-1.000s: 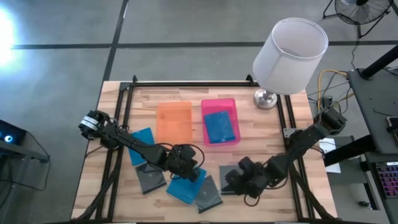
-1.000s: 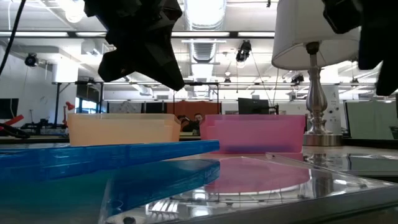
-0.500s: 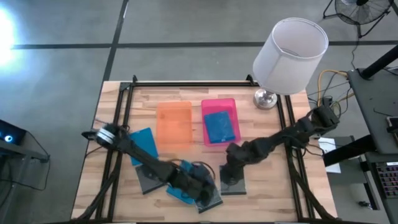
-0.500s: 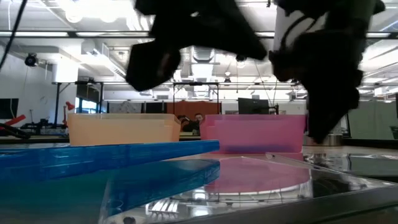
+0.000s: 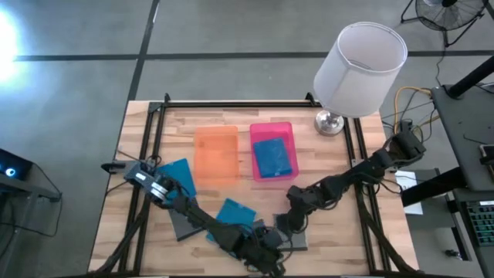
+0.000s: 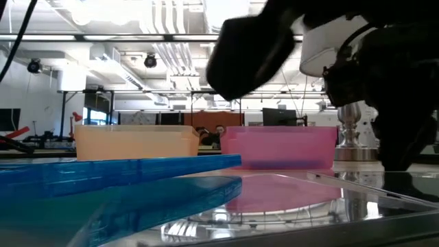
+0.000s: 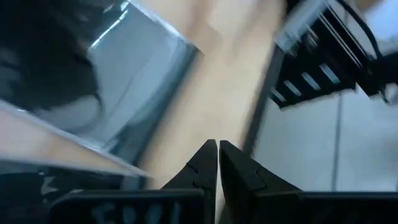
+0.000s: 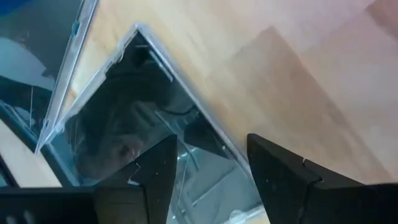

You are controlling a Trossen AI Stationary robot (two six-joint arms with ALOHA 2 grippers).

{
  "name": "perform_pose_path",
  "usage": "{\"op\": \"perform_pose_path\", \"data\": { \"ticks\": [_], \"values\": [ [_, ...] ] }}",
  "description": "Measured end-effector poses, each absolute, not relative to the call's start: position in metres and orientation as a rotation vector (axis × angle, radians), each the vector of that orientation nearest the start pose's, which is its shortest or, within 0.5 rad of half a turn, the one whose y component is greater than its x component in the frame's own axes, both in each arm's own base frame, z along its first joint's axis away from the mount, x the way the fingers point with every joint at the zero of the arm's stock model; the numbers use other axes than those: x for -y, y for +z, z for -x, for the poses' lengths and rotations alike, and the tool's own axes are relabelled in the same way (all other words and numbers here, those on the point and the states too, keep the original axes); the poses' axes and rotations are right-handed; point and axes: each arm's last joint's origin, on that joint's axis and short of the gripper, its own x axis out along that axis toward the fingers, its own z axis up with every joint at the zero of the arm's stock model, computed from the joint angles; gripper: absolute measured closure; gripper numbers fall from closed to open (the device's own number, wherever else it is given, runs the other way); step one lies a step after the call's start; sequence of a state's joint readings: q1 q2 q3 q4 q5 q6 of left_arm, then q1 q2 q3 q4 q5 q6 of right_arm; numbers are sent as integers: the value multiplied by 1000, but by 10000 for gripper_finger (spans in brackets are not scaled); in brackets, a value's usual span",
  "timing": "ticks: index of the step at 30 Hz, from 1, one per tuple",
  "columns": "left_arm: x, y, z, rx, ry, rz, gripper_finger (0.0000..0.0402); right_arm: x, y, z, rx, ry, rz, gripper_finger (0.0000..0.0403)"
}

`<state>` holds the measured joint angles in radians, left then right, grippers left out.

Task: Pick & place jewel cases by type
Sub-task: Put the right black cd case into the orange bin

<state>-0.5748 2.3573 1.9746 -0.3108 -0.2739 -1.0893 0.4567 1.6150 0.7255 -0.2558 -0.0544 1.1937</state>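
Reaching for a grey jewel case [image 5: 292, 232] on the near side of the pink tray [image 5: 272, 150], right gripper [image 8: 208, 168] half open over its corner, left gripper [image 7: 217, 163] pinched shut and empty nearby; next, closing on the case edge and lifting it clear.

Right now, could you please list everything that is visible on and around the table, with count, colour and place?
blue jewel cases: three, bright blue; one in the pink tray, one at table left, one near front centre.
grey jewel cases: about three, dark grey/clear, along the table front.
orange tray: one, table centre-back.
pink tray: one, beside the orange tray.
lamp: one, white shade, back right corner.
left gripper: shut, low at the front edge.
right gripper: open, over a grey case corner.
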Motion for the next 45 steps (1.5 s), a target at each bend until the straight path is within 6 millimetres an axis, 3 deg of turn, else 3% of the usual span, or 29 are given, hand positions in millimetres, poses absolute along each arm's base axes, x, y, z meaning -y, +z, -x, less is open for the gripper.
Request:
{"op": "perform_pose_path", "data": {
  "ticks": [4,8,11,17,28,35,40,45],
  "values": [
    [309,183,-458,-705,34,730,401,-121,128,-241,-1222,-290,-835,211],
    [318,169,-465,-738,111,613,401,-121,130,-240,-1216,-306,-849,211],
    [313,154,-473,-756,159,592,401,-125,130,-239,-1216,-304,-842,211],
    [280,136,-479,-816,288,659,401,-137,130,-230,-1278,-265,-856,211],
    [251,148,-467,-889,450,509,401,-165,130,-208,-1433,-205,-943,211],
    [252,152,-468,-907,414,539,401,-166,115,-190,-1376,-384,-1105,211],
    [254,154,-468,-924,383,551,401,-165,106,-183,-1320,-422,-1239,211],
    [251,154,-470,-926,377,535,401,-168,107,-181,-1318,-418,-1251,211]
  ]
}}
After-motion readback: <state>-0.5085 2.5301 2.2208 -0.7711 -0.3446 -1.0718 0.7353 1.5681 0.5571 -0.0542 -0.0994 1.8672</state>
